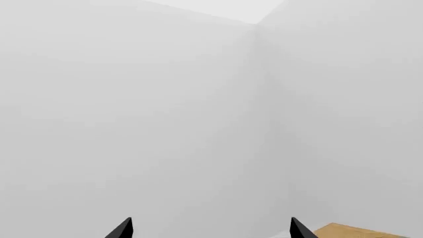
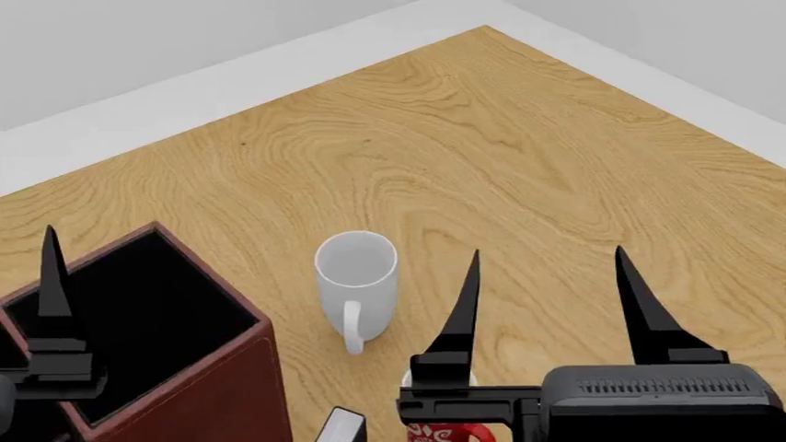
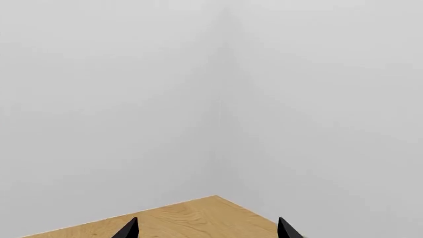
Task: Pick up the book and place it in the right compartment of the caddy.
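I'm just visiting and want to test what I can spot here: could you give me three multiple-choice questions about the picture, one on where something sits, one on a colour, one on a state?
1. Where does the white mug stand, seen from the head view?
A. inside the caddy
B. on the wooden table, right of the caddy
C. held in the right gripper

2. What colour are the caddy's outer walls?
A. reddish-brown
B. blue
C. white

3. How are the jaws of the right gripper?
A. shut on the mug
B. shut on a book
C. apart, holding nothing

Answers:
1 B, the mug rests on bare table beside the box.
2 A, the walls are reddish-brown, the lining black.
3 C, wood shows between the two black fingers.
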